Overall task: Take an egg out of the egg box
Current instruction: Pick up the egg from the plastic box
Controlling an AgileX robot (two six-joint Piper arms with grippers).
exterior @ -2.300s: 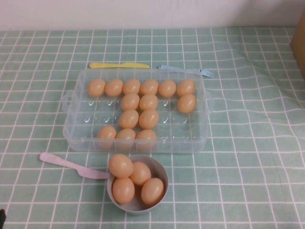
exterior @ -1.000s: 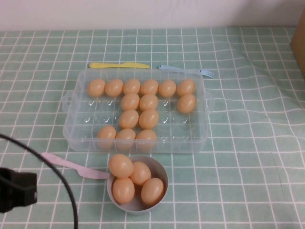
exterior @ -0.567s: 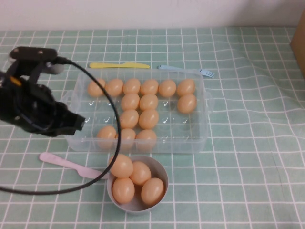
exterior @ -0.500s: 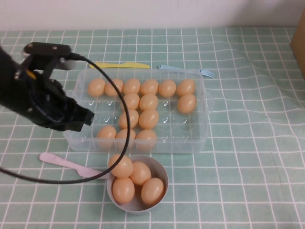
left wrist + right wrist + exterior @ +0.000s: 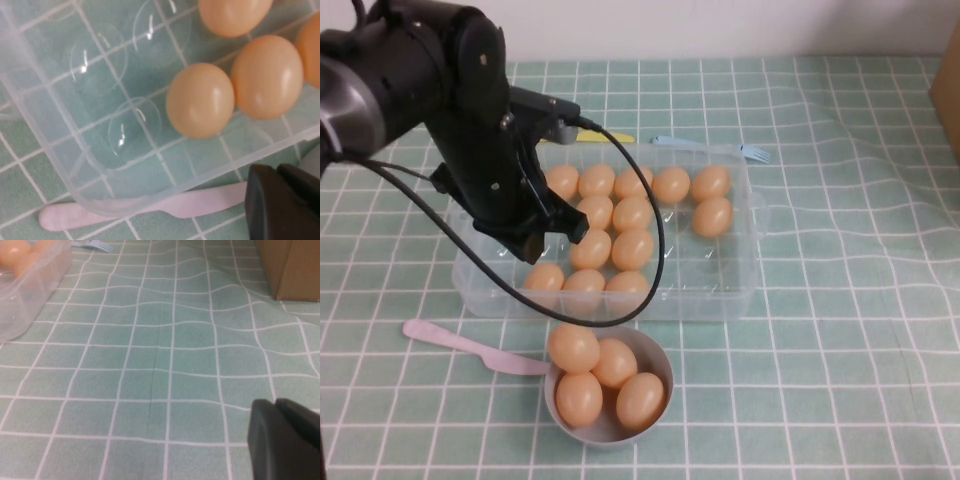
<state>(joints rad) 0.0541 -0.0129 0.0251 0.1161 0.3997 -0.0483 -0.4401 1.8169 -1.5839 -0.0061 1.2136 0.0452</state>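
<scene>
The left gripper hung over the left half of the egg box, its fingers pressed together and holding nothing, with the black arm reaching in from the far left and a black cable looping across the tray. The clear plastic egg box stood on the green checked worktop, with peach-orange eggs along its far row, down its middle and at its near edge. The egg closest to the gripper lay near the box's near-left corner, touching a neighbouring egg, with bare dimples beside it. A pink plastic knife lay on the worktop just outside the near wall of the box, its blade reaching a grey-blue bowl holding four eggs. A yellow knife and a blue fork lay beyond the far side of the box. The right gripper hovered low over bare worktop to the right of the box, its fingers closed together, with a brown box farther off.
</scene>
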